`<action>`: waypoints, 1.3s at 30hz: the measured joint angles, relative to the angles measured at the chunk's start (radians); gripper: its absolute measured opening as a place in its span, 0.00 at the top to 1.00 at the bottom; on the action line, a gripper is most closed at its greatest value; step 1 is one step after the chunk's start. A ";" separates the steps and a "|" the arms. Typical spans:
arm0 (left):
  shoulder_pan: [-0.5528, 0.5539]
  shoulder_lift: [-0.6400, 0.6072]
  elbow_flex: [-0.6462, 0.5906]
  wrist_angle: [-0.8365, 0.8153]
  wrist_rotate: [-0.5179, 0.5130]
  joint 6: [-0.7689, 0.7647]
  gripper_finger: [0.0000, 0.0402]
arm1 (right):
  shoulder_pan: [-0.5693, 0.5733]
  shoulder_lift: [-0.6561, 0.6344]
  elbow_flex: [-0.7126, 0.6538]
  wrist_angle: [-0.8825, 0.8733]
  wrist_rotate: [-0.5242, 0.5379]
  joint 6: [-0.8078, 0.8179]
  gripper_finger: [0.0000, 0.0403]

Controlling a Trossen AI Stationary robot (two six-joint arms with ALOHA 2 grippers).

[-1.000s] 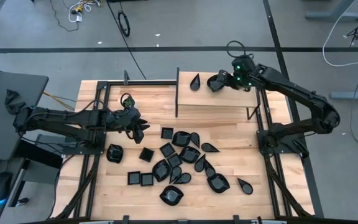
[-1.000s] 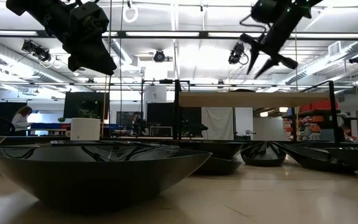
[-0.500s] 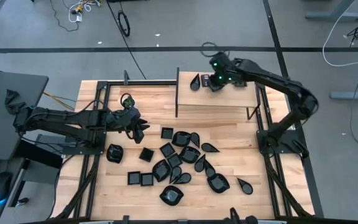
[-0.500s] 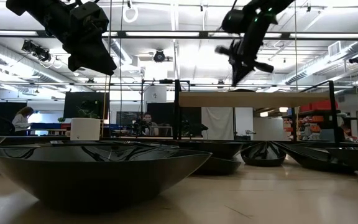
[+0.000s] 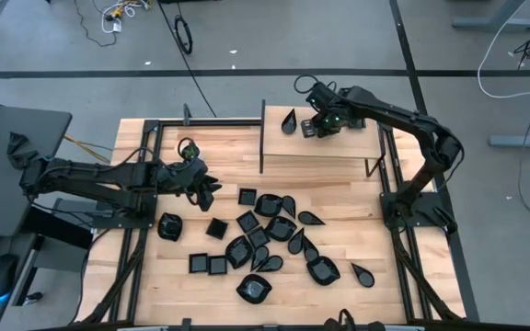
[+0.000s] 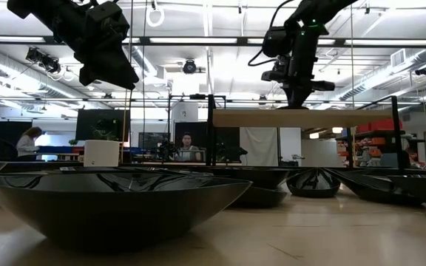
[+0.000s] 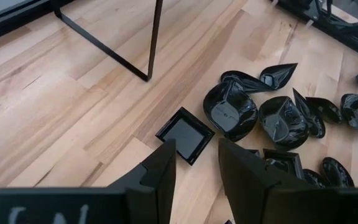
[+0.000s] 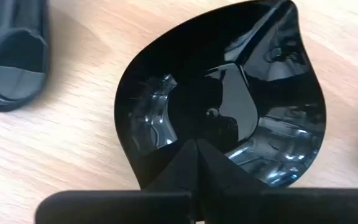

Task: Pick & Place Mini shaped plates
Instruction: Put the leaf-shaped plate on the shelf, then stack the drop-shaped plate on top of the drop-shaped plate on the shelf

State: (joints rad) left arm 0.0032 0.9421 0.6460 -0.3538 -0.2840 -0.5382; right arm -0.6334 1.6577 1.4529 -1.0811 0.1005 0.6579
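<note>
Several glossy black mini shaped plates [image 5: 265, 234] lie scattered on the wooden table. A raised wooden shelf [image 5: 325, 152] at the far side carries a teardrop plate [image 5: 289, 120]. A wide leaf-shaped plate [image 8: 222, 93] lies flat on the shelf under my right gripper [image 5: 323, 127], which is shut and points steeply down. In the high view that arm hides this plate. My left gripper [image 5: 208, 188] hangs open above the table, left of the pile, over a square plate [image 7: 185, 134]. My right gripper's shut fingertips [image 8: 197, 152] stand over the near part [image 8: 151, 165] of the leaf-shaped plate. I cannot tell whether they touch it. The plate lies flat on the shelf.
A black metal upright [image 5: 263, 138] stands at the shelf's left end, and thin frame legs [image 7: 151, 43] run down to the table. A white pot [image 6: 100, 153] stands at the far left. Bare wood lies between the shelf and the pile. A person sits in the room behind.
My right gripper has gone toward the table's left along the shelf and down, tipping to point more steeply down, and its fingers have shut. It now stands over the leaf-shaped plate. My left arm has kept still.
</note>
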 joint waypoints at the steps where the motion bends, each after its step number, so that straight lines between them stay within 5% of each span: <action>1: 0.000 0.000 0.000 0.000 0.000 0.000 0.69 | 0.000 0.000 0.001 -0.005 0.000 0.000 0.99; 9: 0.000 0.000 0.000 0.001 0.000 0.000 0.69 | 0.010 -0.030 -0.001 -0.030 0.012 0.044 0.99; 20: 0.000 0.000 0.000 0.001 0.000 0.001 0.69 | 0.104 -0.244 -0.001 0.050 0.118 0.013 0.99; 33: 0.000 0.000 0.000 0.002 0.000 0.012 0.69 | 0.644 -0.295 -0.002 0.058 0.100 0.019 0.99; 39: 0.000 0.000 0.000 0.002 0.000 0.028 0.69 | 0.845 -0.273 -0.110 0.275 -0.016 0.057 0.98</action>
State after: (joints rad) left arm 0.0032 0.9421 0.6460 -0.3514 -0.2840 -0.5097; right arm 0.2119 1.3847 1.3432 -0.8061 0.0840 0.7153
